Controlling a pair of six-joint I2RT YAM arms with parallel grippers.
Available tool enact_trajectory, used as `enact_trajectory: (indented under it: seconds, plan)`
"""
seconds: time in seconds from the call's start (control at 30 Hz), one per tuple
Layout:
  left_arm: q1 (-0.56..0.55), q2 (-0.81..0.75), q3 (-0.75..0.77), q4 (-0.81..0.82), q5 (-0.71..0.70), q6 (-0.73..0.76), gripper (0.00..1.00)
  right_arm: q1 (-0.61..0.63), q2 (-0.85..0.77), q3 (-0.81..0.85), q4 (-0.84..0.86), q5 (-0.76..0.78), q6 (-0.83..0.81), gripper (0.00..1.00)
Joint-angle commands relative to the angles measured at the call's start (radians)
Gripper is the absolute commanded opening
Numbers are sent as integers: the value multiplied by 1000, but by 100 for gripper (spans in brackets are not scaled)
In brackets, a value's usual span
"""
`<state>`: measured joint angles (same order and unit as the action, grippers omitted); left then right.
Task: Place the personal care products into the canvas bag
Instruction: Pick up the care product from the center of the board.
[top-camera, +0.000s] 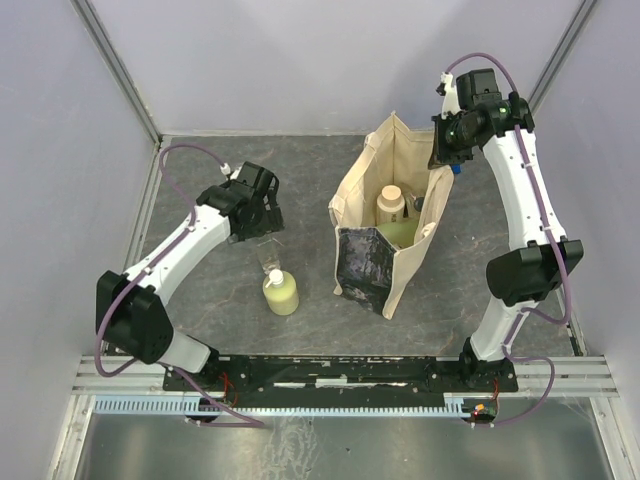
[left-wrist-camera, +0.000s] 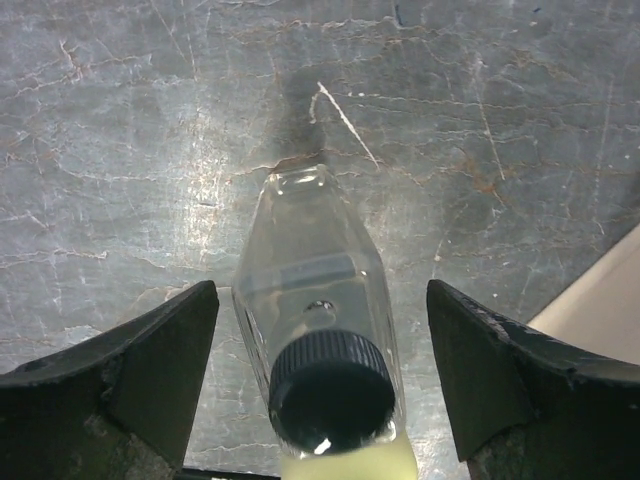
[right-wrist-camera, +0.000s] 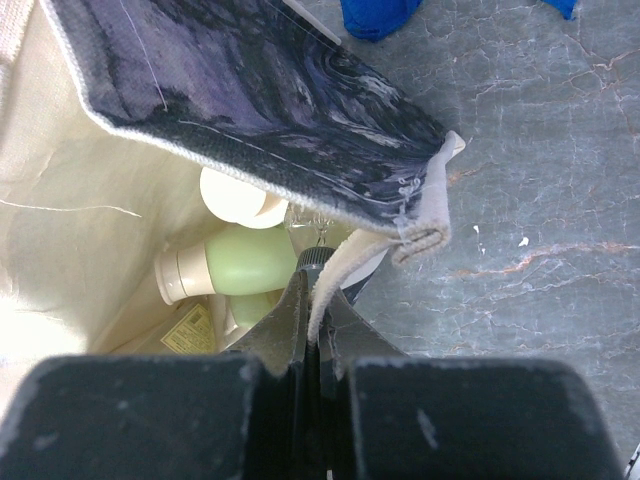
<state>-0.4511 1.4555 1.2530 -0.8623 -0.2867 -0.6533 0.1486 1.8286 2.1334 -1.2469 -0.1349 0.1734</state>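
Yellow-green bottle (top-camera: 281, 293): nearest the arm bases, left of the bag; squat, rounded, smooth plastic with a pale cap. It is just beside the clear bottle, so a sloppy close could knock it.
Clear bottle (left-wrist-camera: 315, 270): on the counter (top-camera: 310, 170), just beyond; flat-sided, transparent, glossy, with a ribbed black cap.
Left pincer (left-wrist-camera: 320, 310): open, with a finger either side of the clear bottle and neither touching.
Doing it well: centre first, close on the flat sides below the cap, and lift straight up before carrying it right.
Canvas bag (top-camera: 385, 170): right of centre; soft woven beige cloth with a dark printed panel (top-camera: 358, 265) on the near face. It already holds yellow-green bottles and a beige jar (top-camera: 391, 203).
Right pincer (right-wrist-camera: 318, 330): clamped on the bag's far-right rim, holding the mouth open. I judge a limp rim could sag.
Blue cloth (right-wrist-camera: 375, 15): beyond the bag.
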Motion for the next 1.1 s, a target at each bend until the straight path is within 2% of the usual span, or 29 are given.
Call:
enact_trajectory:
  seconds: [0.0, 0.27, 0.37, 0.43, 0.47, 0.6, 0.77, 0.9, 0.97, 1.07]
  plan:
    - [6, 17, -22, 50, -62, -25, 86, 2, 1, 60, 93, -17, -23, 1]
    - [6, 14, -75, 51, -29, -15, 46, 1, 13, 65, 90, -17, -24, 1]
    - [6, 10, -68, 54, -34, 1, 25, 1, 18, 65, 90, -18, -25, 1]
    - [7, 11, -49, 62, -29, 19, 7, 2, 21, 65, 90, -18, -25, 1]
    - [7, 6, -36, 72, -26, 31, 3, 2, 21, 63, 88, -15, -26, 1]
    - [8, -13, 84, 123, -54, 120, 3, 1, 17, 52, 86, -5, -31, 1]
    - [12, 84, 486, 81, -39, 295, 3, 2, 11, 44, 83, -12, -30, 1]
    - [12, 151, 773, 109, 110, 367, 3, 2, 8, 46, 74, -14, -32, 0]
    - [13, 172, 848, 141, 215, 366, 3, 2, 5, 41, 71, -12, -31, 1]
    - [12, 181, 881, 237, 401, 348, 3, 2, -1, 32, 69, -10, -32, 1]
